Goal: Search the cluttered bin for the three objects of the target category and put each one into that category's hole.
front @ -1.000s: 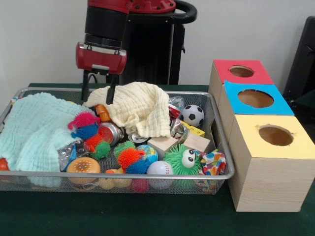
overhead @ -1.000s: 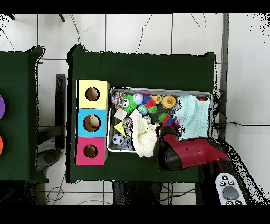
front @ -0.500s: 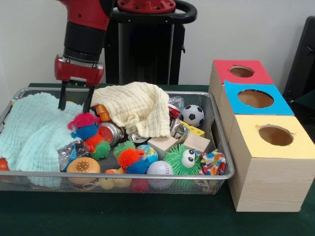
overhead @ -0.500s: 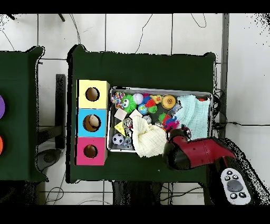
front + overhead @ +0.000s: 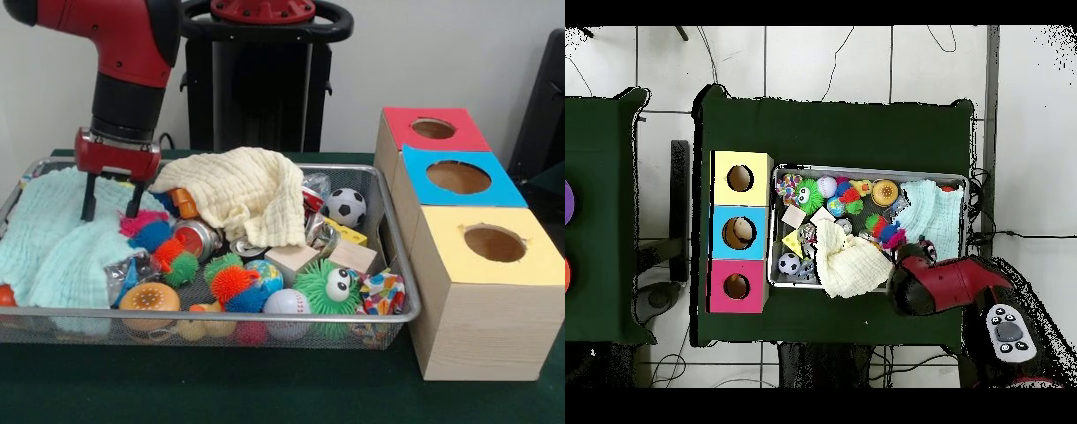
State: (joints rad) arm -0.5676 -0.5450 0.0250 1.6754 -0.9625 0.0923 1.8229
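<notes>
The open, empty gripper (image 5: 110, 209) hovers over the mint cloth (image 5: 55, 237) in the bin (image 5: 399, 265). No plush toys show; the red box's hole (image 5: 433, 129) looks empty, so sorting seems unstarted.

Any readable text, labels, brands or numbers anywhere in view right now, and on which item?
None can be read.
The crumpled foil wrappers in the wire bin may carry print, but it is too blurred to read.
The patterned ball shows only coloured shapes, no letters.
The boxes and gripper show no markings.
</notes>
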